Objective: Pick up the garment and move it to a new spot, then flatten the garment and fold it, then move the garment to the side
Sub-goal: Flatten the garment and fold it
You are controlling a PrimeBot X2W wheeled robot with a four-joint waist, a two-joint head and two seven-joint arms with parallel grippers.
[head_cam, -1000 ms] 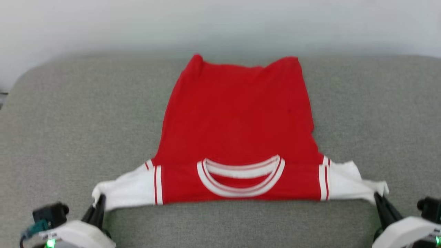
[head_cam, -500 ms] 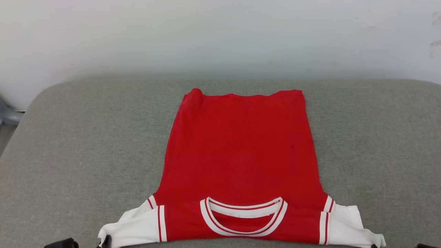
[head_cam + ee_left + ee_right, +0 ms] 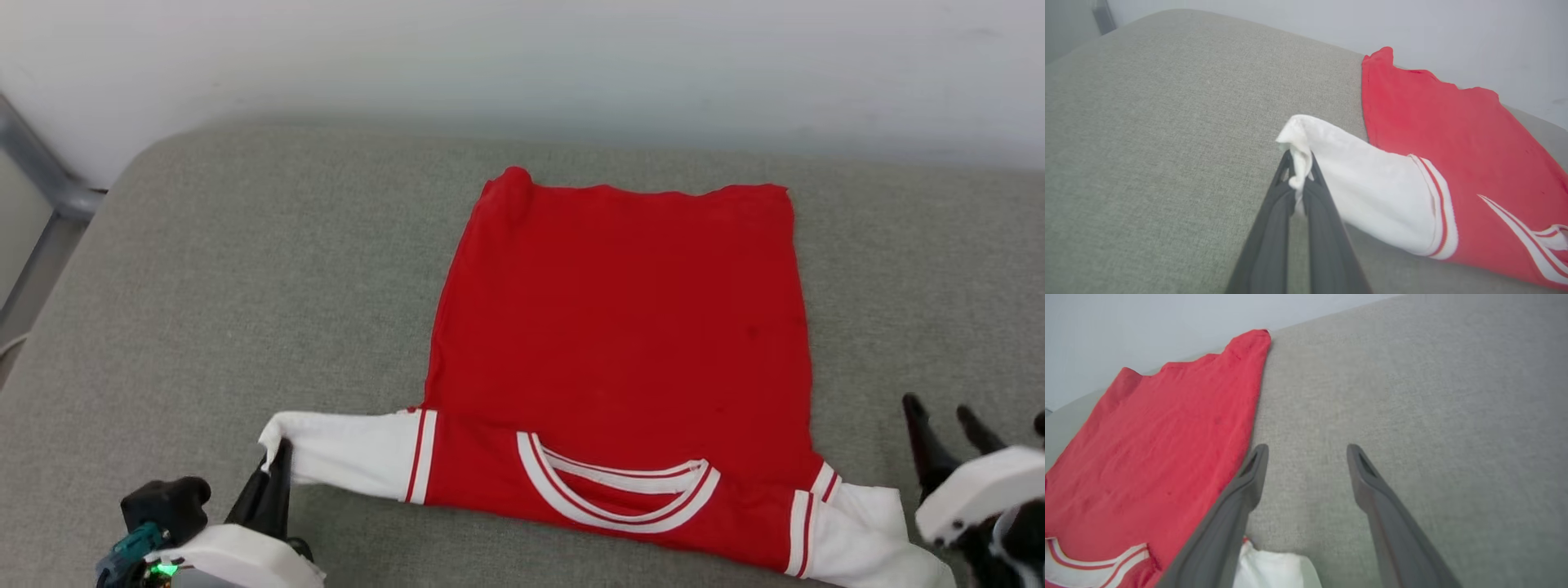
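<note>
Left wrist view showed the left gripper with its two dark fingers pressed together on the bunched tip of the white left sleeve of the red jersey. That sleeve was drawn out sideways from the jersey's body. The right gripper held its fingers well apart with nothing between them. It hung over bare fabric just beside the jersey's right edge. Whether its inner finger touched that edge could not be told. The white right sleeve lay slack and rumpled near that gripper, apart from its fingertips.

The jersey was spread flat with its body smooth. Its white-and-red striped neck trim was at the end nearest the robot and its hem at the far end. The hem's left corner stood up in a small bump. Striped bands marked where each sleeve met the red body.

Under the jersey lay a grey woven cushion, bare on both sides of it. Beyond the jersey's hem rose a pale wall, and far off the jersey's left side stood a grey metal bar.
</note>
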